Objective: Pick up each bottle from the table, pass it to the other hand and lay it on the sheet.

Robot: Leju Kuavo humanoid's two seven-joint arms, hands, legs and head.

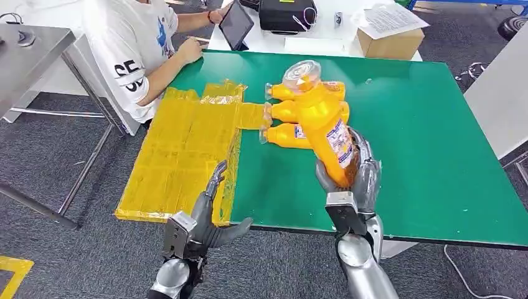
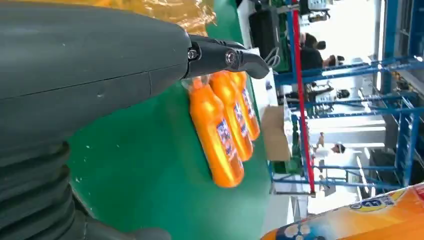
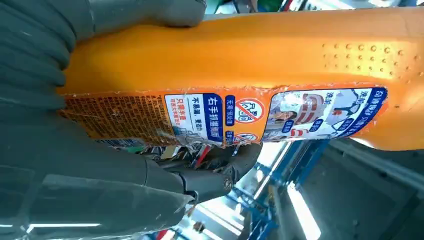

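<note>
Right hand: the right hand [image 1: 355, 171] was wrapped around the lower body of a bottle [image 1: 324, 118], thumb on one side and fingers [image 3: 220, 167] on the other, above the near part of the green table [image 1: 423, 124].
Held bottle: orange, with a printed label facing the camera and a clear cap [image 1: 301, 75]. Its long axis ran from the hand up and away, leaning towards the robot's left; the cap end pointed away from the robot and the base sat in the palm. In the right wrist view the label [image 3: 225, 117] lay against the fingers.
Left hand: the left hand [image 1: 208, 215] held nothing, fingers apart and reaching forward, thumb out to the side. It hung over the near edge of the sheet, well apart from the right hand.
Sheet: the yellow sheet [image 1: 180, 149] lay flat on the table's left part, just ahead of the left hand.
Other bottles: three more bottles [image 1: 289, 118] lay on their sides beyond the right hand, side by side and touching, long axes across the table, caps pointing towards the sheet. The left wrist view showed them [image 2: 220, 130] in a row past the fingertip.
Person: a person [image 1: 134, 50] in a white shirt sat at the far corner, beyond the sheet, one arm resting on the table.
</note>
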